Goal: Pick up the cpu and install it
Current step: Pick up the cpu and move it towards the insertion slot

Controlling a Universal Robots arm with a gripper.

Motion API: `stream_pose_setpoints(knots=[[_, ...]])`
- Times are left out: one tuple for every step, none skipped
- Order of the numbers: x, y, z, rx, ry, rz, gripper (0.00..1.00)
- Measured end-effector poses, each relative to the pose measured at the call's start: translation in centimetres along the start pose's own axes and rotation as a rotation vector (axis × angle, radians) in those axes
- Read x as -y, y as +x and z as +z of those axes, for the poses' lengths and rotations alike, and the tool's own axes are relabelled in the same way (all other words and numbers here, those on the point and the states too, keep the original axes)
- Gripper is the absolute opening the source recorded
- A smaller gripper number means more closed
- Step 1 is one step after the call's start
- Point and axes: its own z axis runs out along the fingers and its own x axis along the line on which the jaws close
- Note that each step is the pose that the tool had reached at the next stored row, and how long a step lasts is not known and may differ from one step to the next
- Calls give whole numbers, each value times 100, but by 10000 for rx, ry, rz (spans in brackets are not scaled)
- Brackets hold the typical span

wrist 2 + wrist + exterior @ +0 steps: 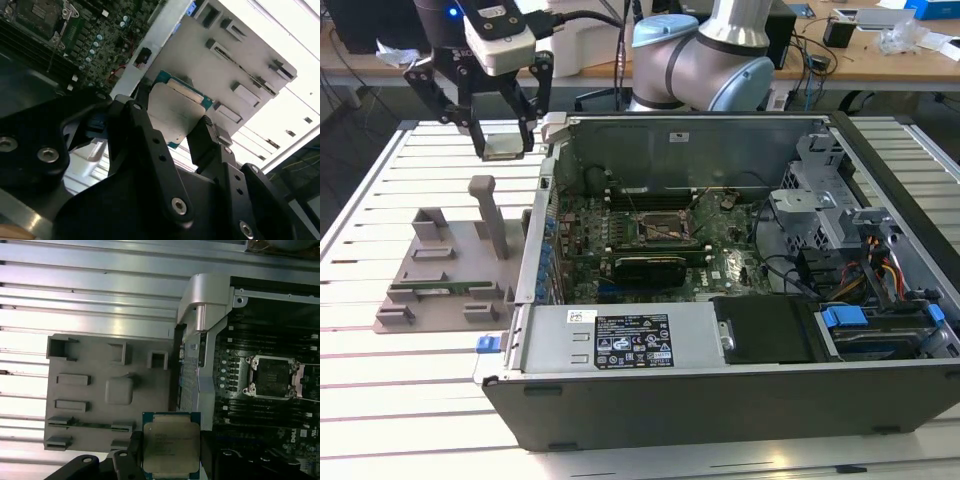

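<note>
In the second wrist view, black fingers (pixel 202 142) hide two edges of your cpu (pixel 175 112). The computer case (pixel 720 400) is cut off at the exterior view's right edge.

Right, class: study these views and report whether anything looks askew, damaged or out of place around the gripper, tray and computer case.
Nothing stands out. The gripper holds the cpu squarely by its edges, clear of the grey tray. The tray lies flat beside the open computer case, and the motherboard looks intact.
</note>
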Motion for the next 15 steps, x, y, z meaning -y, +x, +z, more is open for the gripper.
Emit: stream_pose_setpoints(knots=[[-2, -45, 3, 0, -1, 2, 55], [-2, -71, 4, -1, 0, 2, 55], [-2, -99, 6, -2, 0, 2, 55], [-2, -133, 8, -2, 0, 1, 55], [-2, -159, 10, -3, 0, 1, 55], [-1, -218, 12, -7, 0, 0, 55], [0, -246, 15, -6, 0, 2, 55], [0, -278, 17, -7, -1, 2, 55], [2, -331, 21, -9, -1, 2, 55], [5, -384, 25, -10, -2, 0, 55], [6, -407, 26, -11, -1, 1, 55], [7, -439, 28, -13, -1, 2, 55], [8, -471, 30, -14, -1, 2, 55], [10, -495, 32, -14, -1, 2, 55], [12, -537, 36, -14, -1, 1, 55]])
